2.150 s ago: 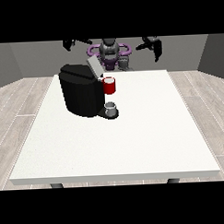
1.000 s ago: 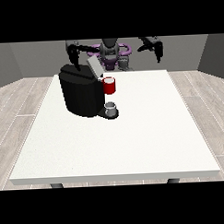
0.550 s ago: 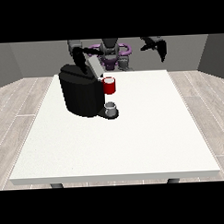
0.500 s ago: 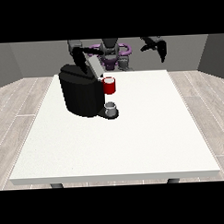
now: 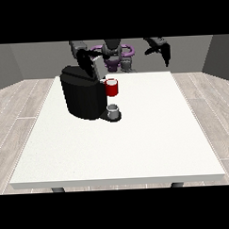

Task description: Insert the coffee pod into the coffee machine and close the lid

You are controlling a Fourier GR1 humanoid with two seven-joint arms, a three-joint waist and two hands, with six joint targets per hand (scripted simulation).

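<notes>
The black coffee machine [image 5: 82, 95] stands on the white table [image 5: 136, 143] at the back left. A red cylinder [image 5: 112, 87] with a pale top sits at its front, above a small grey cup [image 5: 114, 111] on the machine's base. The hand at the view's left [image 5: 91, 65] reaches down to the rear top of the machine and merges with its dark body there. The hand at the view's right [image 5: 164, 51] hangs in the air beyond the table's far edge, fingers relaxed and pointing down, holding nothing. I cannot make out a separate coffee pod or the lid.
The robot's purple and grey torso [image 5: 114, 55] stands behind the table's far edge. The white tabletop stretches towards the camera and to the right of the machine. Wooden floor surrounds the table.
The hand at the view's left has come down from beside the robot's shoulder to the machine's top. The hand at the view's right shifted slightly outward. Machine and cup have not moved.
</notes>
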